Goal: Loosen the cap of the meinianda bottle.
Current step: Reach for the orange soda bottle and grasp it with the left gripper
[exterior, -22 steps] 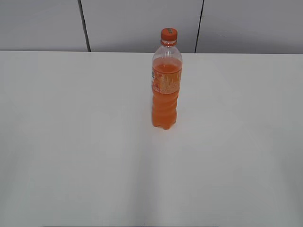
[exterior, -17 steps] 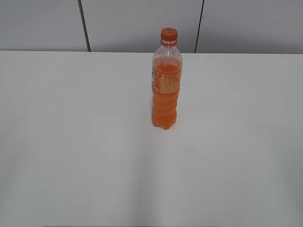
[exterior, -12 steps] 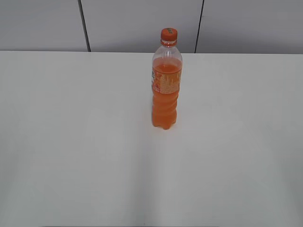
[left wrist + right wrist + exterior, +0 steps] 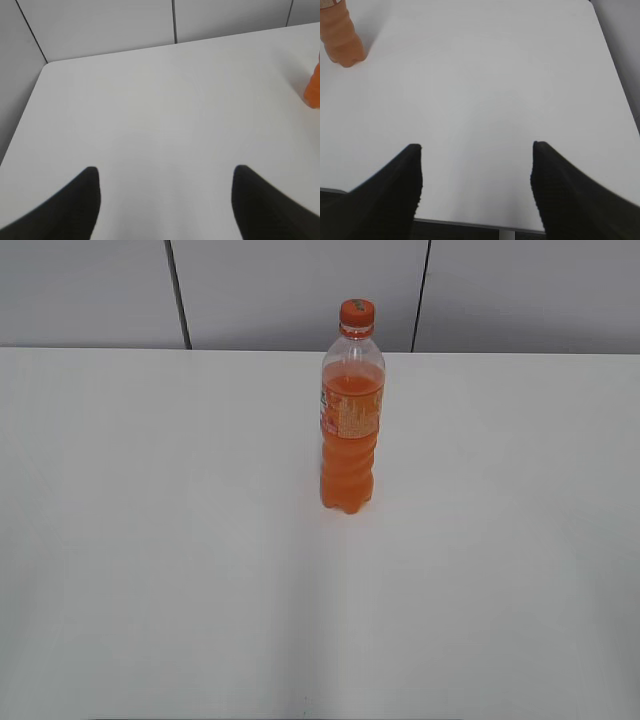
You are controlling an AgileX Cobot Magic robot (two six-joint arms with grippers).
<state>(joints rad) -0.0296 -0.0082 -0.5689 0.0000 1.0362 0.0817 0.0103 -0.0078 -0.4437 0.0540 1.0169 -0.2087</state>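
The small round orange plastic screw cap (image 4: 357, 311), with a dark mark on its top, sits on the neck of the tall clear plastic meinianda bottle (image 4: 350, 420), just above an orange neck ring. The bottle stands upright on the white table (image 4: 150, 540), a little right of the middle and toward the far edge. It holds orange drink up to its shoulder; the part above, below the neck ring, is clear. An orange printed label band wraps the upper body, and below it the waist is ribbed down to a lobed base that rests on the tabletop.

In the exterior view neither arm shows, and the bottle stands alone. Behind the table's far edge runs a grey panelled wall (image 4: 300, 290) with dark vertical seams.

In the left wrist view the left gripper (image 4: 165, 200) hangs over bare table with its two dark fingers (image 4: 75, 205) spread wide and nothing between them; only an orange sliver of the bottle shows at the right edge, well apart. In the right wrist view the right gripper (image 4: 475, 185) likewise has its dark fingers (image 4: 565, 190) parted and holds nothing, near the table's front edge; the bottle's lower body stands in the top left corner, well apart
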